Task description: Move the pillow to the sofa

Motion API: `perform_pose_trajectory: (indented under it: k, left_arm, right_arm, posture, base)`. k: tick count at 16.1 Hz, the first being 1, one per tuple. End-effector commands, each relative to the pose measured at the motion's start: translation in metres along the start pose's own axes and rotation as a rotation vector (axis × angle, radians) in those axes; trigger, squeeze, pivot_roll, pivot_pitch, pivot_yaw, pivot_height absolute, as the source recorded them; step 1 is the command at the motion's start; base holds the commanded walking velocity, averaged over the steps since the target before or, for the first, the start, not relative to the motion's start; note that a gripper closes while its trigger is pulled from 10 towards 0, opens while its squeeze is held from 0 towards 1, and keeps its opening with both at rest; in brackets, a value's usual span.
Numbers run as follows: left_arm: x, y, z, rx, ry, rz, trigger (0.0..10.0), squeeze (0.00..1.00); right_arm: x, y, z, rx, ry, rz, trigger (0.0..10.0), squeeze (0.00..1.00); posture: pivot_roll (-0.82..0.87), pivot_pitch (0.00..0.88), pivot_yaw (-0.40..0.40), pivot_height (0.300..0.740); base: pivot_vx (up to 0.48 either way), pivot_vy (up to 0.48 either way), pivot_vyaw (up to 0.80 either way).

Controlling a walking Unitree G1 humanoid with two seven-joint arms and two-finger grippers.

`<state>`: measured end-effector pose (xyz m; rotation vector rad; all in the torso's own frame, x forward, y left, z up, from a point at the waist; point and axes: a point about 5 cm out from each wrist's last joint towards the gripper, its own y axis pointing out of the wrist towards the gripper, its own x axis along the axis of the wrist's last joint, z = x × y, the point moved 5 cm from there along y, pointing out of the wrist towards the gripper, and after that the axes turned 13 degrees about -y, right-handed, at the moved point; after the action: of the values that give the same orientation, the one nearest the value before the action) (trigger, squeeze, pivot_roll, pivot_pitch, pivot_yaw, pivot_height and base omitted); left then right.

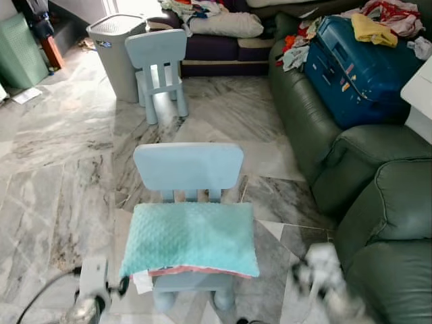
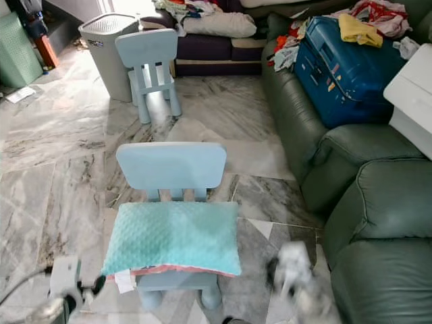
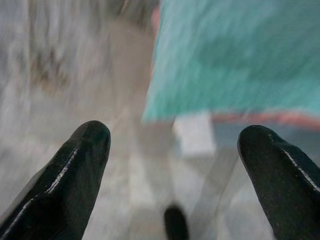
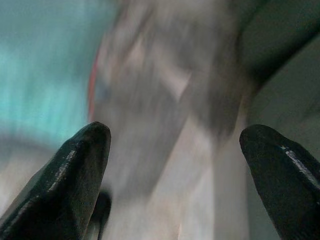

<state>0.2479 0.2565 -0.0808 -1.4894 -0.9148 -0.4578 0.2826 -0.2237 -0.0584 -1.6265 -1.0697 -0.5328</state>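
Observation:
A teal dimpled pillow [image 1: 191,237] with a pink lower edge lies flat on the seat of a small pale blue chair [image 1: 188,166] just in front of me. The dark green leather sofa [image 1: 378,202] runs along the right. My left arm [image 1: 91,287] is low at the pillow's left corner; its gripper [image 3: 175,165] is open, looking past the pillow's corner [image 3: 235,55] at the floor. My right arm [image 1: 324,273] is blurred between chair and sofa, its gripper [image 4: 175,165] open with nothing between the fingers.
A blue suitcase [image 1: 358,67] and loose clothes [image 1: 378,23] crowd the sofa's far end. A second pale blue chair [image 1: 160,67] and a grey laundry bin [image 1: 118,50] stand farther back. A white pillow [image 1: 226,25] lies on a dark couch. Marble floor [image 1: 61,162] lies open at left.

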Motion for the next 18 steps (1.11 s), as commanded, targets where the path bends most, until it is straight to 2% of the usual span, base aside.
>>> perform_pose_trajectory:
  k: [1,4,6,8,9,10,14,18]
  left_arm:
    - [0.018,0.002,-0.006,-0.044,0.001,-0.071,10.0,0.0]
    - [0.027,-0.001,-0.011,-0.091,-0.045,-0.147,10.0,0.0]
    - [0.024,-0.006,-0.01,-0.106,-0.089,-0.175,10.0,0.0]
    - [0.03,-0.011,-0.018,-0.155,-0.109,-0.227,10.0,0.0]
    - [0.036,-0.016,-0.027,-0.211,-0.106,-0.268,10.0,0.0]
    - [0.039,-0.022,-0.035,-0.254,-0.061,-0.293,10.0,0.0]
    - [0.044,-0.027,-0.033,-0.253,-0.059,-0.313,10.0,0.0]
    - [0.05,-0.024,-0.034,-0.255,-0.061,-0.324,10.0,0.0]
  right_arm:
    - [0.005,-0.001,0.003,0.007,0.025,-0.037,10.0,0.0]
    - [0.014,-0.003,-0.005,-0.013,0.08,-0.103,10.0,0.0]
    - [0.016,-0.008,-0.003,-0.003,0.085,-0.133,10.0,0.0]
    - [0.019,-0.012,-0.001,0.009,0.09,-0.165,10.0,0.0]
    - [0.023,-0.015,-0.002,0.015,0.098,-0.194,10.0,0.0]
    - [0.031,-0.021,-0.003,0.018,0.069,-0.236,10.0,0.0]
    - [0.043,-0.033,-0.012,0.015,0.062,-0.281,10.0,0.0]
    - [0.057,-0.035,-0.016,0.018,0.065,-0.31,10.0,0.0]
  posture:
    - [-0.12,0.041,-0.02,0.74]
    - [-0.11,0.028,-0.022,0.74]
    - [-0.11,0.021,-0.023,0.74]
    - [-0.12,0.021,-0.025,0.74]
    - [-0.12,0.026,-0.027,0.74]
    - [-0.12,0.028,-0.024,0.74]
    - [-0.13,0.024,-0.025,0.74]
    - [-0.14,0.009,-0.027,0.74]
  base:
    - [0.0,0.0,0.0]
    - [0.0,0.0,0.0]
    - [0.0,0.0,0.0]
    - [0.0,0.0,0.0]
    - [0.0,0.0,0.0]
    - [0.0,0.0,0.0]
    - [0.0,0.0,0.0]
    - [0.0,0.0,0.0]
